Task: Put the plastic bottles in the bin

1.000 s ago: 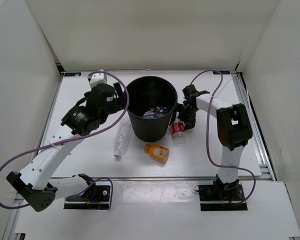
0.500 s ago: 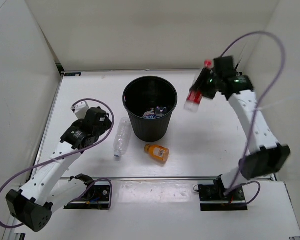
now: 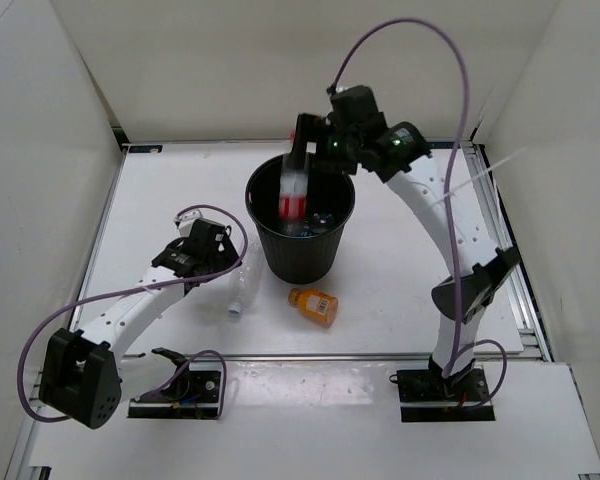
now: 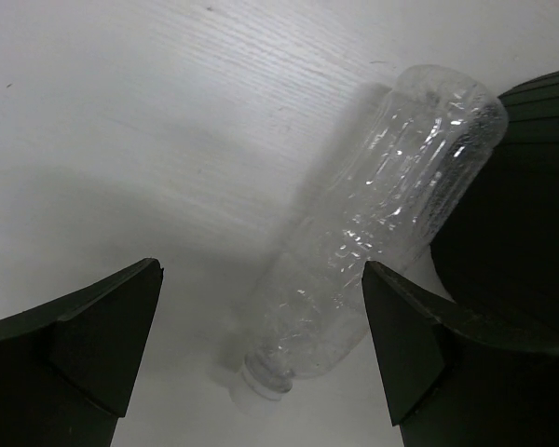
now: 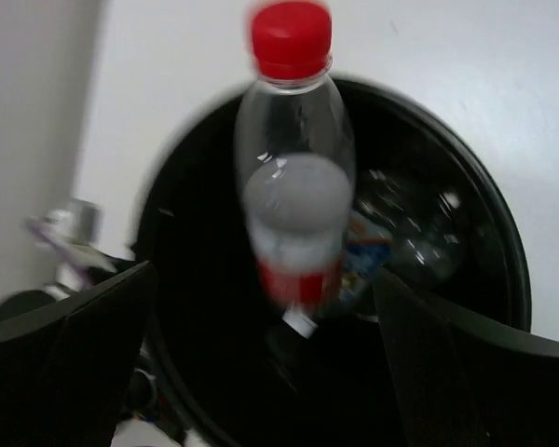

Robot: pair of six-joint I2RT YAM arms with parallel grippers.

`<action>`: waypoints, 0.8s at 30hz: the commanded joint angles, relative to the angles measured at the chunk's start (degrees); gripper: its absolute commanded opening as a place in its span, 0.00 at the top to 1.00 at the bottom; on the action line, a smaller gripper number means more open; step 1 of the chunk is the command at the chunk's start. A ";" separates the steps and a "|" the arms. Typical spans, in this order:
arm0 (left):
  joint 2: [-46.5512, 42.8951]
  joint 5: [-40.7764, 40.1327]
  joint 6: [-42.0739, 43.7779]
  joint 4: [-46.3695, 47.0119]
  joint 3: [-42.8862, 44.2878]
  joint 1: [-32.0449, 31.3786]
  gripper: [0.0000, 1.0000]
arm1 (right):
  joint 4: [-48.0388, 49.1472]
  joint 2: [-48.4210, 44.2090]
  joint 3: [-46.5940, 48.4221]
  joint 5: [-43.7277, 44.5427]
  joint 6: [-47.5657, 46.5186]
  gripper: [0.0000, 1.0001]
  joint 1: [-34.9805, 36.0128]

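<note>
Right gripper (image 3: pixel 313 140) had swung from the 3 o'clock side to above the bin (image 3: pixel 270 240), fingers now wide; red-capped bottle (image 5: pixel 293 200) was dropping in. Left gripper (image 3: pixel 220 250), fingers wide, hovered over unlabelled clear bottle (image 4: pixel 382 214) at bin's 8 o'clock. Two bottles probably left.

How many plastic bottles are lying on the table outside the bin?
2. A clear unlabelled bottle lies left of the black bin, and a short orange bottle lies in front of it. Others may be hidden.
</note>
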 commanded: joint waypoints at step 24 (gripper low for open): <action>-0.90 22.16 11.68 22.03 -9.49 4.60 0.39 | -7.19 -25.82 -23.22 5.85 2.77 0.00 -2.55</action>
